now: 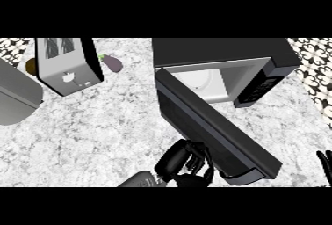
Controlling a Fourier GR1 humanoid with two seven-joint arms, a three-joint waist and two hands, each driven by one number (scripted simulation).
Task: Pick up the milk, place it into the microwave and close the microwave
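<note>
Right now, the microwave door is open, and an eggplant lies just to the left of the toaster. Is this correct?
Not quite. The microwave door is open, but the eggplant lies just to the right of the toaster, not to its left. The head view shows this.

Speckled grey-white stone counter (97,127)
Left of the toaster (65,66), black-and-white patterned floor tiles (9,44); just right of it, a purple eggplant (112,64).

Left hand (183,161) low centre, right hand (324,157) at edge, fingers upright
</note>
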